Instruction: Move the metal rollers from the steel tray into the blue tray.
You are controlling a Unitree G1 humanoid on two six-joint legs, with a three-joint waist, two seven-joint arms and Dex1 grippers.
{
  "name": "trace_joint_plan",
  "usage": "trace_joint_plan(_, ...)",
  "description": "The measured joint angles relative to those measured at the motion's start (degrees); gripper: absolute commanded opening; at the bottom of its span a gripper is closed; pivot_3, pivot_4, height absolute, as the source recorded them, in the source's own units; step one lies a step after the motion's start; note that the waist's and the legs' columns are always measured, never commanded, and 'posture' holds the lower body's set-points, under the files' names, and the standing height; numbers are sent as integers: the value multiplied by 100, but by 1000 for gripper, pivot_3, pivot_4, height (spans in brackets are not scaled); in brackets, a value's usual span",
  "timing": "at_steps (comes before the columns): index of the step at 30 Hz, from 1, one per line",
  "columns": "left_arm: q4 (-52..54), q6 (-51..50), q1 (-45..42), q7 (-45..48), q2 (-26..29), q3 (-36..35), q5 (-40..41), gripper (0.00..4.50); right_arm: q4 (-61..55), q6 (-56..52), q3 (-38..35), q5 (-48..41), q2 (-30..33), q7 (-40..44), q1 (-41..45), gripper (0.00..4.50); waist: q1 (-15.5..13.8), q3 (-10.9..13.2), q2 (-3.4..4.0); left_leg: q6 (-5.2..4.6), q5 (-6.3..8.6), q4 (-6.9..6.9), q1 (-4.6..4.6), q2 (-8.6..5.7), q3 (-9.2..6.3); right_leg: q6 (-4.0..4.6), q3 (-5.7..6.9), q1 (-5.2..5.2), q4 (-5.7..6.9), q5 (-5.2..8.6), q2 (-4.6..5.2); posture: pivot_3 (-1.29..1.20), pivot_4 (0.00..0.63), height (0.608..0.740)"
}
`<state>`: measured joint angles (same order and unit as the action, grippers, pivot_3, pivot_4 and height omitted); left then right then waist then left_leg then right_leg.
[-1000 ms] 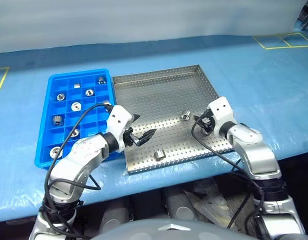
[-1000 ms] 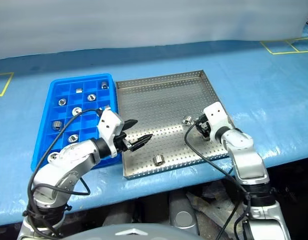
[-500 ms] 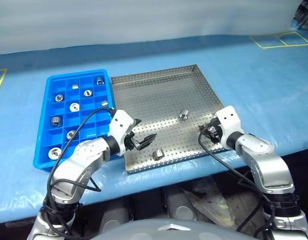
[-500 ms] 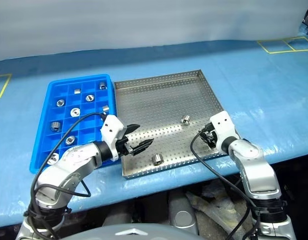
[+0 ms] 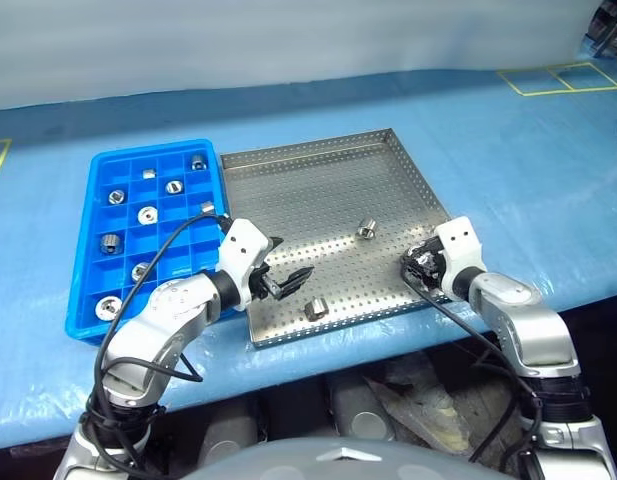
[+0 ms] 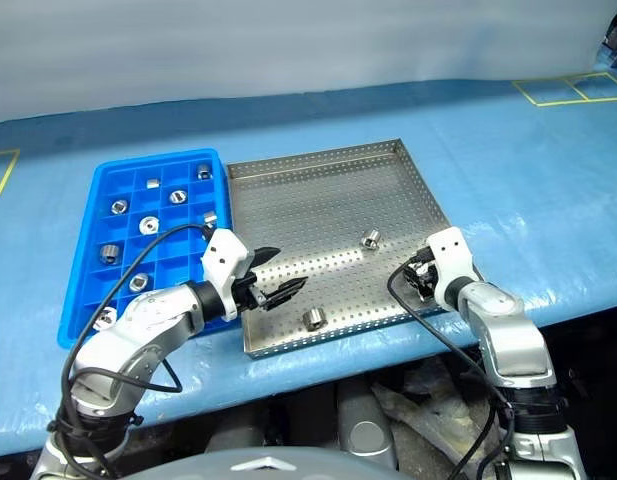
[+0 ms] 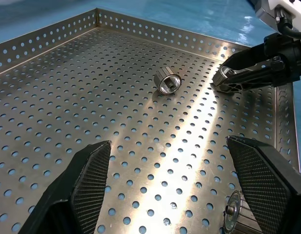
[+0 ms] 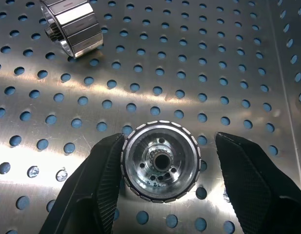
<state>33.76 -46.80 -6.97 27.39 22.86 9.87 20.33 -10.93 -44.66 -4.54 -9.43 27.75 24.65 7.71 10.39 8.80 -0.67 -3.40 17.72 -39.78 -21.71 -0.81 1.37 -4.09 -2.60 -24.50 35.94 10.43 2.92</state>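
We found the steel tray (image 5: 318, 190) lying on the pale blue surface (image 5: 528, 140), with the blue tray (image 5: 96, 240) just beside it on the robot's left. Nine metal rollers (image 5: 147, 215) sat in separate compartments of the blue tray, while a few remained on the perforated steel floor: one (image 5: 366, 229) near the middle, one (image 5: 315, 309) close to the near rim, and a third (image 8: 161, 161) lying flat between the right gripper's fingers. The left gripper (image 5: 284, 272) hovered over the steel tray's near left part, its jaws spread wide and holding nothing. The right gripper (image 8: 162, 180) sat low at the tray's near right edge, jaws wide, one finger (image 8: 104, 185) touching the roller's side and the other (image 8: 248, 180) clear of it. In the right wrist view another roller (image 8: 72, 27) lay on its side beyond.
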Motion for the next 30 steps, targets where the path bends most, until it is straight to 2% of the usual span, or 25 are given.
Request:
trace_joint_plan(4,0,7,0,-59,1,-4,-9,4188,134,44,-24,-42,-98,-87,58,1869,-7,0,0,0,0,0,0,0,0,-2,-1,0,0,-1,1,-253,150,740)
trace_joint_plan(5,0,8,0,-82,1,-9,-11,4188,136,45,-31,-48,-102,-92,59,1706,-12,0,0,0,0,0,0,0,0,-2,-1,1,0,-1,1,-253,150,740)
trace_joint_plan(11,0,13,10,-109,20,-70,12,4188,106,45,-23,-25,-142,-215,58,1718,-16,0,1,0,0,-1,0,0,1,-3,-2,0,0,-2,2,-244,150,740)
trace_joint_plan(14,9,44,85,-101,25,-337,116,4188,-136,51,-8,43,-168,-406,120,1718,0,2,4,1,0,0,-1,1,3,-3,-5,-5,2,-2,1,-233,150,740)
trace_joint_plan(18,226,62,303,-219,46,-1043,298,4188,-751,164,299,-3,-403,-393,862,1718,78,5,8,8,-4,0,2,21,14,-3,-19,-11,4,-5,-24,-193,150,740)
trace_joint_plan(21,480,43,486,-330,142,-1471,369,4188,-950,379,710,-71,-685,-221,1515,1718,32,4,6,19,-9,2,2,30,-4,7,-9,-6,4,-3,-37,-151,150,740)
trace_joint_plan(24,709,-49,783,-457,209,-1905,494,4188,-560,652,1145,-150,-1137,21,2010,1718,-75,4,4,23,-11,9,2,29,-8,10,-5,-8,4,-4,-34,-89,150,740)
trace_joint_plan(30,1600,-220,1697,-691,255,-2792,750,4188,1423,1734,2006,50,-1855,691,3209,1718,-378,5,1,53,-24,26,1,27,-10,21,12,-16,1,-6,-5,36,150,740)
